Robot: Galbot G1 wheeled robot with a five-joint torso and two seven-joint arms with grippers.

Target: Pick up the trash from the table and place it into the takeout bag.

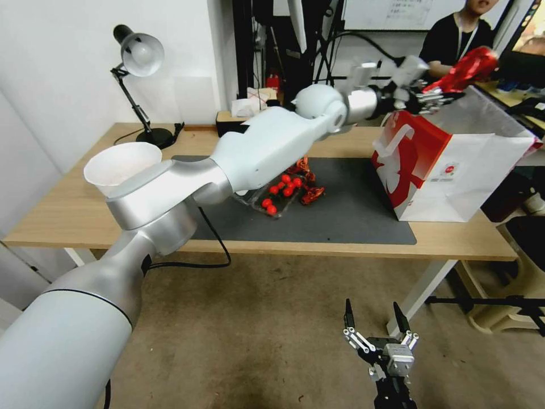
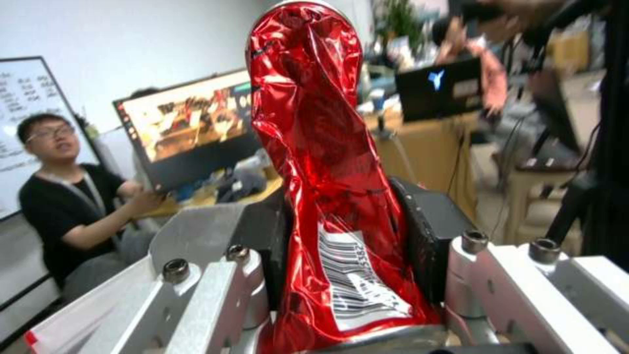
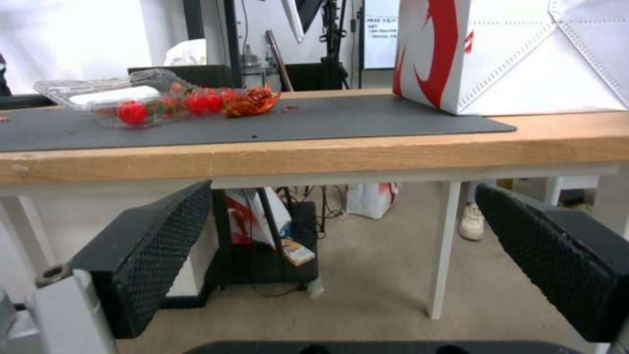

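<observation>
Head view: left end effector [image 1: 440,94] grips the can [image 1: 468,68] above the bag [image 1: 454,170] at 2 o'clock, not dropped yet. A tray [image 1: 272,199] of leftovers waits mid-desk [image 1: 57,216]; right end effector [image 1: 374,326] idles wide at 6.

Left wrist: pads [image 2: 426,236] pinch the can.

Right wrist: jaws wide, empty, below the desk edge.

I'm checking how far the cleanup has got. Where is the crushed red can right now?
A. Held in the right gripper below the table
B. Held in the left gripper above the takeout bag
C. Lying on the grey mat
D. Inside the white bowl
B: the left gripper is shut on the can, raised over the open top of the bag; the wrist view shows its pads clamping the can.
</observation>
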